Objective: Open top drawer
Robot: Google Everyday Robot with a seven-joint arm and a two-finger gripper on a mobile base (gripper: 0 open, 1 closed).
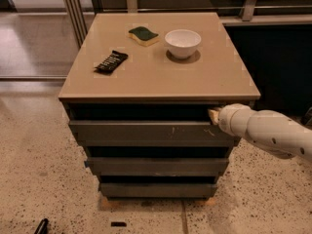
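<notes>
The top drawer [146,131] is the widest dark grey flat front under the beige cabinet top, with small whitish scratches right of centre. It stands slightly proud of the cabinet, with a dark gap above it. My gripper [213,115] is at the drawer's upper right corner, at the gap above its top edge. Only a pale tip shows ahead of the white arm [265,130], which reaches in from the right.
Two narrower grey drawers [156,165] sit below. On the cabinet top [156,77] lie a black snack bar [111,62], a green and yellow sponge [143,35] and a white bowl [183,43]. Speckled floor surrounds the cabinet. A railing and a dark wall stand behind.
</notes>
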